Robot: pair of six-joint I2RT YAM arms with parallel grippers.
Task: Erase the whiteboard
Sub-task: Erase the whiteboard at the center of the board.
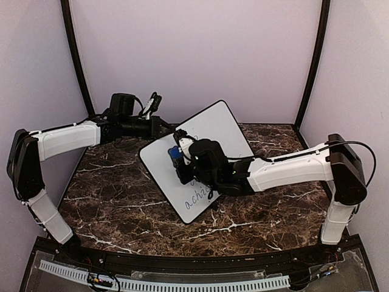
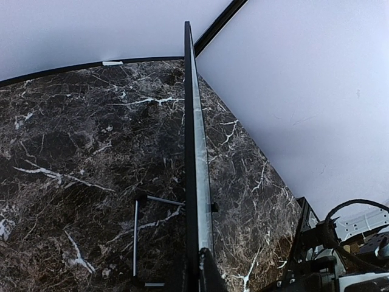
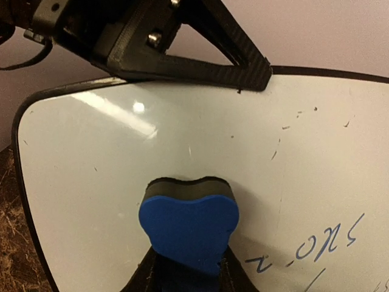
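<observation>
The whiteboard (image 1: 216,128), tilted, clean above, writing below, sits clamped in left jaws; right jaws pinch blue eraser (image 3: 189,228).

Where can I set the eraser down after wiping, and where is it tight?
Widest bare table: near-left, between the left arm and the lower-left edge of the whiteboard. A second patch lies near-right, in front of the right arm. Crowded: the centre, where the right gripper holds the eraser on the board and the left gripper clamps its edge.
</observation>
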